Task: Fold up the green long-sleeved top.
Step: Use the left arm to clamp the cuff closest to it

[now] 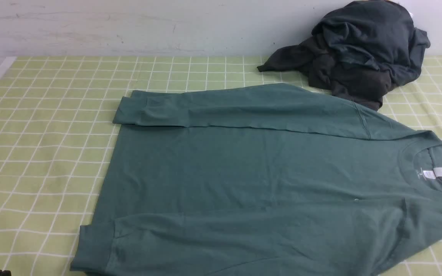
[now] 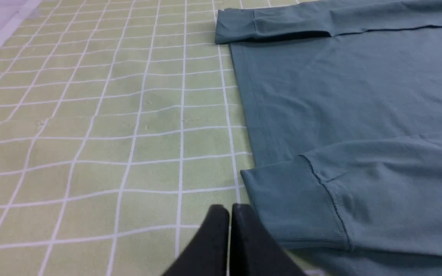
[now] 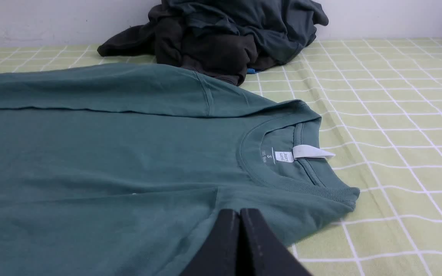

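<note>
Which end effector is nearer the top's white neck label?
Right. The right end effector, shut, is beside the collar that holds the white neck label; the left end effector, shut, is by a ribbed cuff at the hem end.

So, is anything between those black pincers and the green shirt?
Nothing visible. The left gripper is shut beside the green top at its near cuff, the right gripper shut at its shoulder by the collar. The dark clothes pile lies beyond, by the wall.

Scuffed white wall (image 1: 129,27) at back; pale-green tablecloth (image 1: 44,115) with white grid, slightly rippled; soft even light.
</note>
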